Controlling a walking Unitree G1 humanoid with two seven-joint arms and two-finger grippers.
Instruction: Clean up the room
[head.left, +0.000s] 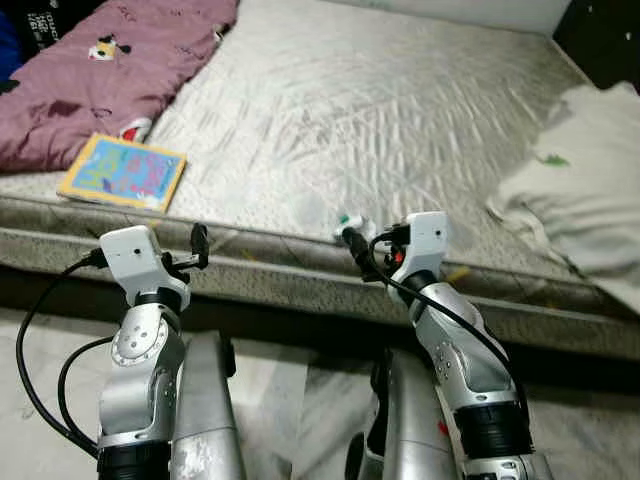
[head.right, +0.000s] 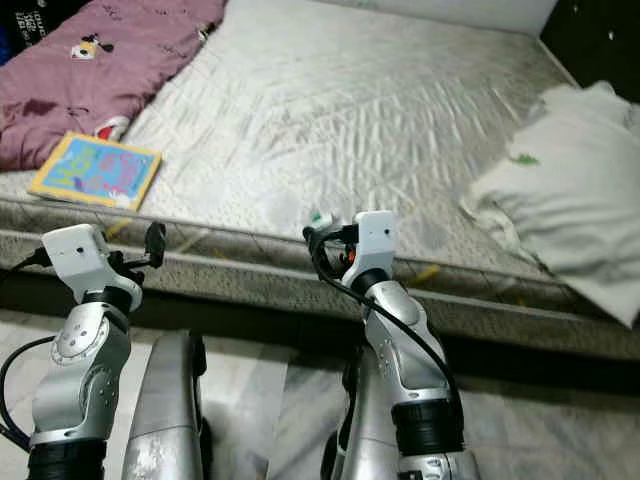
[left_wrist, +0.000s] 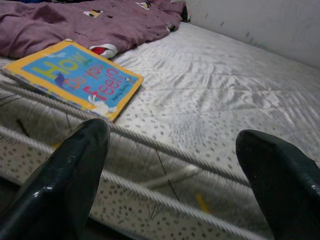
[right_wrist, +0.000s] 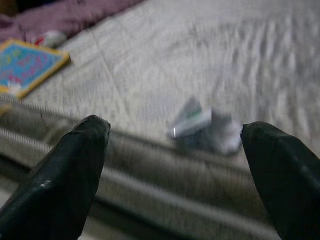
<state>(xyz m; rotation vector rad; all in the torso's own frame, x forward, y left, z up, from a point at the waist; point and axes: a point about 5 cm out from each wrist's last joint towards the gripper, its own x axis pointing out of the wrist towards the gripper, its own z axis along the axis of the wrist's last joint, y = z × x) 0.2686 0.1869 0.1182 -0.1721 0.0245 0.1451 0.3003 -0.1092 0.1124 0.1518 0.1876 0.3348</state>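
Observation:
A crumpled white and green wrapper (right_wrist: 202, 127) lies at the near edge of the bare mattress (head.left: 380, 120). My right gripper (right_wrist: 175, 165) is open just short of it, one finger on each side of it in the right wrist view. A yellow and blue picture book (head.left: 122, 171) rests flat on the mattress's near left part, beside a purple blanket (head.left: 100, 70). My left gripper (left_wrist: 170, 175) is open at the mattress edge, a little right of and below the book (left_wrist: 70, 75).
A white pillow or bundled sheet (head.left: 585, 180) lies on the mattress's right side. The mattress side (head.left: 300, 280) runs across in front of both arms, with pale marble floor (head.left: 270, 390) below. Dark furniture (head.left: 610, 40) stands at the far right corner.

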